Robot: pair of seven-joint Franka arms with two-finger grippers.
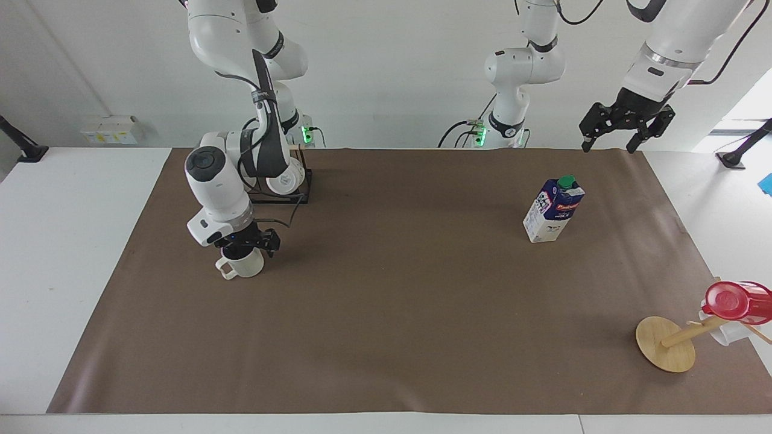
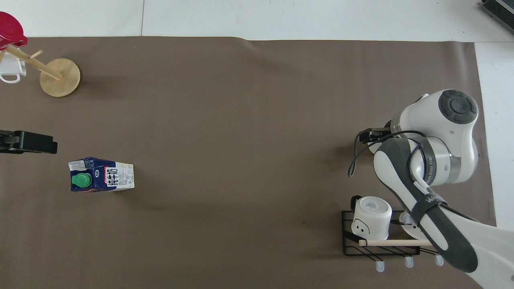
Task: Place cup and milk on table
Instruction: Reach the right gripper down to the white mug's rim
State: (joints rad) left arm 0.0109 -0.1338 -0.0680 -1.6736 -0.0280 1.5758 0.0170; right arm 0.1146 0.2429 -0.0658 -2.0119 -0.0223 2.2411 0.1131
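Note:
The cream ribbed cup (image 1: 244, 267) stands upright on the brown paper of the table (image 1: 392, 313), toward the right arm's end, its loop handle pointing to my right. My right gripper (image 1: 246, 247) is down on the cup's rim and covers its mouth, fingers spread wide at the cup's sides. In the overhead view the right arm hides most of the cup. The milk (image 1: 553, 211) (image 2: 102, 174), a blue-and-white carton with a green cap, stands upright toward the left arm's end. My left gripper (image 1: 624, 129) (image 2: 28, 142) waits open, raised over the paper's corner by its base.
A black wire rack (image 1: 301, 184) (image 2: 349, 241) with a wooden rail and white mugs stands beside the right arm, nearer to the robots than the cup. A wooden mug tree (image 1: 666, 343) (image 2: 60, 76) stands upright, carrying a red cup (image 1: 736, 301) and a white mug.

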